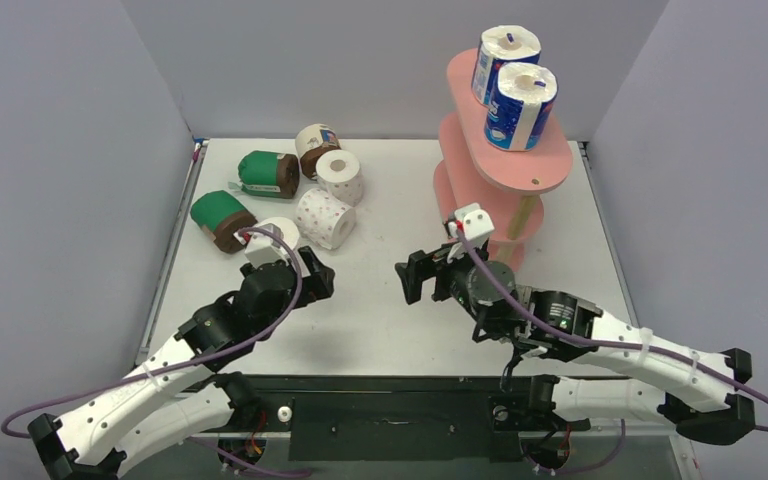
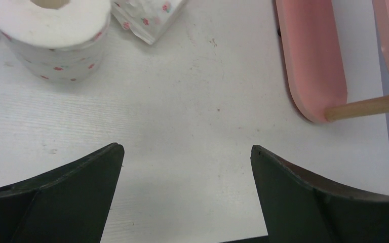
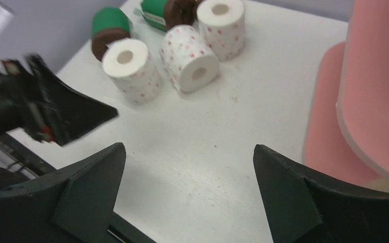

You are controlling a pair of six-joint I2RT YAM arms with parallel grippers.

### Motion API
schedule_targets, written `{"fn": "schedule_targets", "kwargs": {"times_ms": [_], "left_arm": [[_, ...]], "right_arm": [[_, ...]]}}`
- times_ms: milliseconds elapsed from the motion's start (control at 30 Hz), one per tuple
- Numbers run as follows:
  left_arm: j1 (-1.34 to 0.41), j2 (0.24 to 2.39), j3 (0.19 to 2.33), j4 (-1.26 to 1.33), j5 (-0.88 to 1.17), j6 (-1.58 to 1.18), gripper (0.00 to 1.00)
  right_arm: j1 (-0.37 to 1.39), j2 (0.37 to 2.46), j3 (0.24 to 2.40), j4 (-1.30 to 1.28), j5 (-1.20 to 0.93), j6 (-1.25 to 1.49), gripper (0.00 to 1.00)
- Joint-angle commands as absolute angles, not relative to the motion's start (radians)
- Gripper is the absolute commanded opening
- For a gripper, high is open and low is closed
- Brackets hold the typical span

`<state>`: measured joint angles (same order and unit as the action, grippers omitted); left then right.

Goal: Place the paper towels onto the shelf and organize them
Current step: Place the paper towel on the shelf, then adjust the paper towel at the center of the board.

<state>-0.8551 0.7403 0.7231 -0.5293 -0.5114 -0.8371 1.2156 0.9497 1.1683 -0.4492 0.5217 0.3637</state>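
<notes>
Two blue-white rolls (image 1: pixel 508 62) shelved, six loose

Both stand on the top tier of the shelf (image 1: pixel 550 165). Six other rolls (image 1: pixel 341 176) cluster back-left on the surface (image 1: pixel 390 200). The left claw (image 1: pixel 315 275) gapes empty beside a pink-dotted roll (image 1: pixel 280 232). The right claw (image 1: pixel 412 280) gapes empty near the shelf.

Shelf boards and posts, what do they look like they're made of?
Shelf boards: matte pink, thick with rounded edges, probably painted wood or foam board; can't tell which. Posts: pale bare wood, likely dowels, round and tan.
</notes>
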Motion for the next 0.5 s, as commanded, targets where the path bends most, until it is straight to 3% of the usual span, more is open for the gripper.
{"fn": "schedule_targets", "kwargs": {"times_ms": [0, 133, 467], "left_arm": [[-0.819, 0.729, 0.799, -0.634, -0.626, -0.836, 0.97], [-0.71, 0.769, 0.824, -0.666, -0.571, -0.832, 0.97], [-0.249, 0.939, 0.893, -0.659, -0.289, -0.762, 0.97]], "right_arm": [[1.225, 0.942, 1.043, -0.361, 0.64, 0.451, 0.94], [1.219, 1.002, 0.964, -0.351, 0.651, 0.544, 0.97], [1.19, 1.153, 0.825, -0.233, 0.55, 0.689, 1.0]]}}
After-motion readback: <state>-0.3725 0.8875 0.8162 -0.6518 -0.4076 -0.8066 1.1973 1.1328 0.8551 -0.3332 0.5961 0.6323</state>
